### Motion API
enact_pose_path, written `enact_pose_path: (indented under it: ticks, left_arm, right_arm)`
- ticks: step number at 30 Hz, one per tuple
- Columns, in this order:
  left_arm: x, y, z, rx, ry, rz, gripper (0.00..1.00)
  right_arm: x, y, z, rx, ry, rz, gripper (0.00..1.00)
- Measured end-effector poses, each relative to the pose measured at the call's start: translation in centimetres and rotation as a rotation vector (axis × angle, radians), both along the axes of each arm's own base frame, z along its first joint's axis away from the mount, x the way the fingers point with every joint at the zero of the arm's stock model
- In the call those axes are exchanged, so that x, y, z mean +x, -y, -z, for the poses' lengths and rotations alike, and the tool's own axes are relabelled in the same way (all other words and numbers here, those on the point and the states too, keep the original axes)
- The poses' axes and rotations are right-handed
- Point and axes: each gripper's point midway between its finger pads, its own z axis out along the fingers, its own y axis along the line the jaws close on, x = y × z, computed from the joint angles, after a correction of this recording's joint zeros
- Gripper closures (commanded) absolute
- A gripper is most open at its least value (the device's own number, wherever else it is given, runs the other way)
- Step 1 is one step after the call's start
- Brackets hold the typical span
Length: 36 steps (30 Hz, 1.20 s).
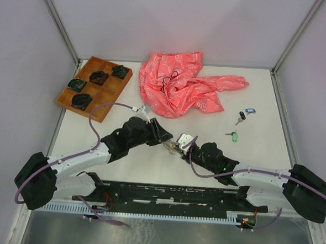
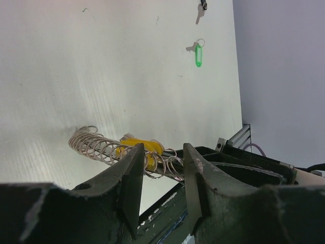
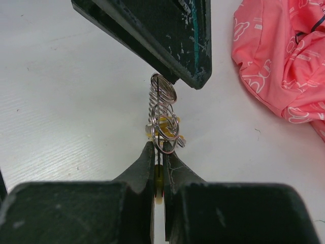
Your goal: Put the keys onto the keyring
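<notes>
The keyring [image 1: 172, 146] is found on the near side of the pink cloth [image 1: 181, 87], towards the arm bases, raised between the two grippers over the white table [image 1: 121, 164]. It is clamped by the right gripper [image 3: 159, 152]: in the right wrist view the jaws are seen pressed almost together on the ring's wire, with a sliver of yellow plastic caught between them. A yellow-tagged key [image 2: 142, 146] is seen threaded among the coils near the clamped end.

The left gripper [image 2: 163, 150] is met at the ring's other end. Its jaws are held partly apart, a clear gap being visible between the fingers [image 2: 132, 178] in the left wrist view, with the coils seen through that gap. Nothing is seen to be pinched by them. From the right wrist view one of its fingers appears to be touching the top of the ring, though contact cannot be confirmed.

Three keys are left lying on the table to the right of the pink cloth, below its trailing corner: a blue-tagged key [image 1: 250, 111], a black-headed key [image 1: 241, 117] just beside it, and a green-tagged key [image 1: 233, 136] further from the cloth. A wooden tray [image 1: 100, 114] is placed to the left of the cloth.
</notes>
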Motion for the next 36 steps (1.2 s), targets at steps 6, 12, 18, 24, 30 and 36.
enact_pose_path:
  ticks: [6, 12, 18, 24, 30, 36]
  left_arm:
    - [-0.6, 0.5, 1.4, 0.017, -0.046, 0.042, 0.56]
    - [-1.0, 0.7, 1.5, 0.011, -0.059, 0.068, 0.66]
    - [-1.8, 1.3, 0.9, -0.013, -0.071, 0.123, 0.70]
    - [-2.3, 1.5, 0.7, -0.018, -0.081, 0.148, 0.62]
    - [-1.9, -0.4, 0.2, 0.022, -0.065, 0.063, 0.57]
    - [-1.7, -1.1, 0.4, 0.044, -0.066, 0.033, 0.56]
  right_arm:
    - [-0.3, 0.3, 0.9, -0.037, -0.015, -0.008, 0.99]
    - [-0.3, 0.5, 1.2, -0.062, -0.005, -0.016, 0.99]
    - [-0.3, 0.5, 1.2, -0.074, 0.011, -0.022, 0.99]
    - [-0.3, 0.6, 1.2, -0.083, 0.016, -0.023, 0.99]
    - [-0.2, 0.6, 0.9, -0.085, 0.030, -0.024, 0.99]
    - [-0.2, 0.6, 0.8, -0.087, 0.039, -0.026, 0.99]
